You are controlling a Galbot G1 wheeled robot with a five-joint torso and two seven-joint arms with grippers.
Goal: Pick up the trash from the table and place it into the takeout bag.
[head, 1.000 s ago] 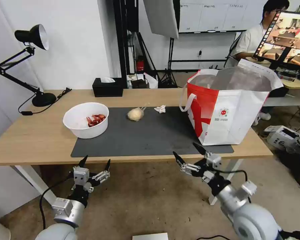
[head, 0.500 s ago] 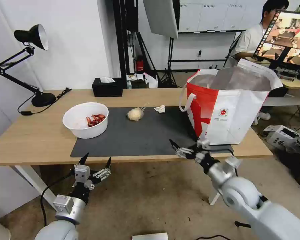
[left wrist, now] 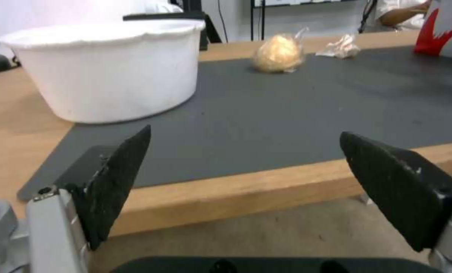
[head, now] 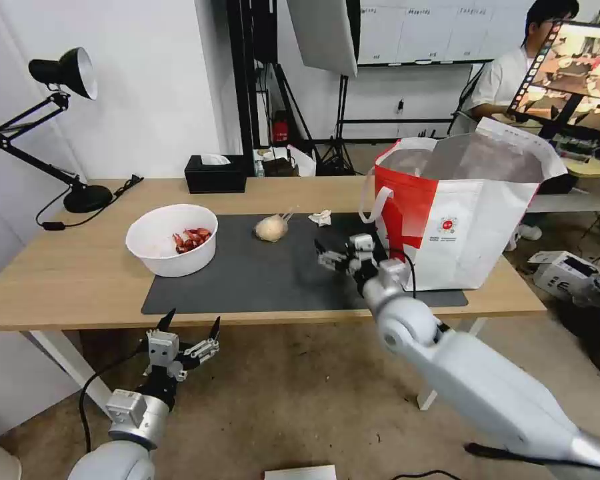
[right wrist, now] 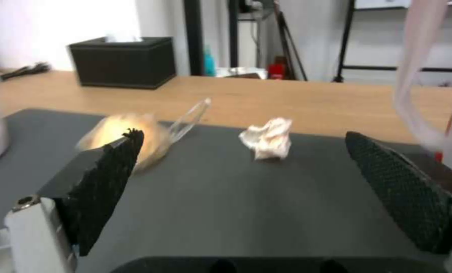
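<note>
Reaching over the large dark grey mat (head: 280, 280) of the long light-wood table (head: 67, 280), the right gripper (head: 340, 253) hovers above the mat just beside the red face of the red-and-white takeout bag (head: 460, 220), its two black fingers spread wide with nothing between them. In the right wrist view the one small crumpled white tissue (right wrist: 269, 138) lies on the mat ahead, between the fingertips' lines, and the one beige plastic-wrapped ball (right wrist: 122, 134) sits partly behind a fingertip.

Three pieces of trash rest on the table: the white round bowl (head: 172, 240) holding red shells, at the mat's left end; the ball near the mat's far edge; and the tissue just to its right, nearer the bag. The bag stands upright and open on the table's right end, showing silver foil lining.

The left gripper (head: 188, 332) is held in front of the table's near edge, jaws wide apart and empty. One black tissue box (head: 215, 175) and one black desk lamp (head: 63, 133) stand along the far side.
</note>
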